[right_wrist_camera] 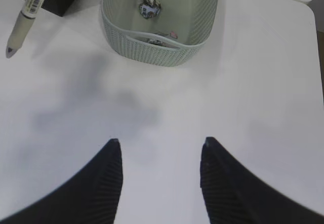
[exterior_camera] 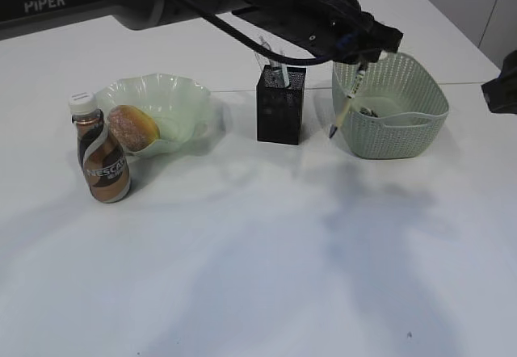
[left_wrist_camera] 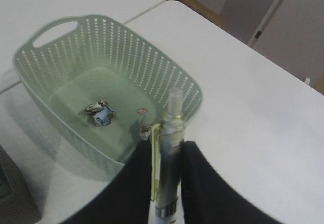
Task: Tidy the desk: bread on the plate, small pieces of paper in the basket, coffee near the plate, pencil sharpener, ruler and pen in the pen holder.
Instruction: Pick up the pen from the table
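- Toward the desk's [exterior_camera: 242,276] left edge, the coffee [exterior_camera: 103,157] stands upright just beside the plate [exterior_camera: 174,98], which carries the bread [exterior_camera: 134,127]; we judge those steps done.
- Near the back edge's middle, the pen holder [exterior_camera: 280,105] already has clear items standing in it.
- Our left gripper [left_wrist_camera: 166,160] is clenched on the pen [left_wrist_camera: 169,153], which hangs tilted, tip down, between holder and basket [exterior_camera: 396,119].
- We fear the tilted pen may catch the holder's rim, or tip the holder itself, or slip from our grasp.
- At the back right, the basket holds scraps of paper [left_wrist_camera: 99,114].
- Our right gripper [right_wrist_camera: 161,176] hovers over bare desk near the right edge, released and grasping nothing.
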Robot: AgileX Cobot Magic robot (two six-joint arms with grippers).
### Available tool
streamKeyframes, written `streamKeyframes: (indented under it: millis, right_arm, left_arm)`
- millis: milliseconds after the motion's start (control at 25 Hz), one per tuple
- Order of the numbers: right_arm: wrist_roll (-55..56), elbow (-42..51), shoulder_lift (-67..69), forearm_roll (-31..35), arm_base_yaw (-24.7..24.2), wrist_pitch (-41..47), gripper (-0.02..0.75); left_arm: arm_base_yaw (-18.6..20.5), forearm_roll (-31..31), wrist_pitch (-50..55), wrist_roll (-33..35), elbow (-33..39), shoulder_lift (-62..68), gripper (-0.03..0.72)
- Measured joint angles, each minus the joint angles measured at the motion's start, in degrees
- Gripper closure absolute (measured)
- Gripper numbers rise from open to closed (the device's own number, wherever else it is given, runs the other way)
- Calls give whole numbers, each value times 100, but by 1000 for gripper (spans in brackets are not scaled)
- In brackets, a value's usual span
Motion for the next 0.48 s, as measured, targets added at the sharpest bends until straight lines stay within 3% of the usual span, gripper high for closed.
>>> streamKeyframes:
  millis: [280,400,480]
  right_arm:
    - [0,26,0,0,0,-103,335]
    - [0,26,0,0,0,-138,335]
    - [0,26,0,0,0,-161,335]
  left_arm:
    - [425,-287,33,262,0,-205,597]
    - [654,-1098,305,1142,0,-395,597]
    - [784,-1994,543,1978,0,-522,597]
